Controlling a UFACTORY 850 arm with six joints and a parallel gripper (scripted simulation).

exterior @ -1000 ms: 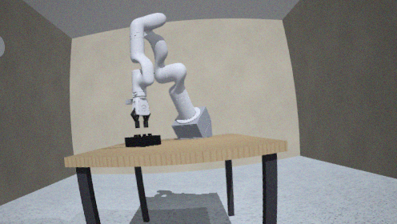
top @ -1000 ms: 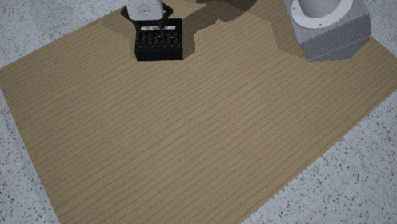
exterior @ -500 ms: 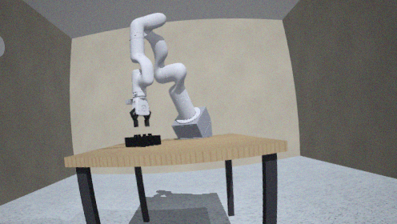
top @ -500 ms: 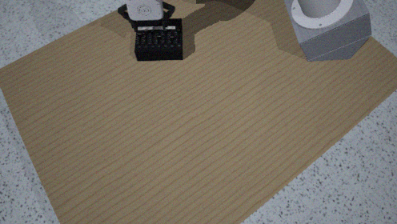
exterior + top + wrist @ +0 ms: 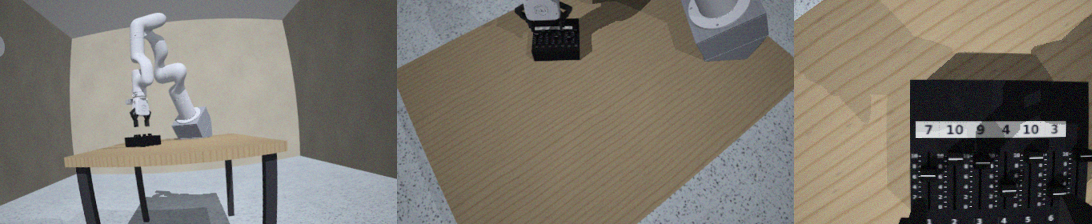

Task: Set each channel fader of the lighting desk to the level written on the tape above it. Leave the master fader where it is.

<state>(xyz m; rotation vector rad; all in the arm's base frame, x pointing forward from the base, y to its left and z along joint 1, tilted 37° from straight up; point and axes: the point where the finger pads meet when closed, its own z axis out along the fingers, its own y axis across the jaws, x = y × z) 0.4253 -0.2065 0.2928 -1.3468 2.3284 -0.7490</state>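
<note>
The black lighting desk (image 5: 555, 44) sits near the far edge of the wooden table; it also shows in the side view (image 5: 142, 140) and the wrist view (image 5: 996, 163). A white tape strip (image 5: 990, 129) reads 7, 10, 9, 4, 10, 3 above six numbered faders. Fader 1 (image 5: 927, 175) sits mid-track, fader 2 (image 5: 955, 159) near the top, fader 3 (image 5: 983, 163) near the top, fader 4 (image 5: 1008, 191) low, fader 5 (image 5: 1036, 157) near the top, fader 6 (image 5: 1059, 193) low. A further fader (image 5: 1086, 156) is cut off at the right edge. My gripper (image 5: 140, 121) hangs open and empty above the desk, not touching it.
The robot's grey base block (image 5: 725, 26) (image 5: 193, 125) stands at the table's far right corner. The table edge runs some way behind the desk. The arm's shadow falls across the desk's right half.
</note>
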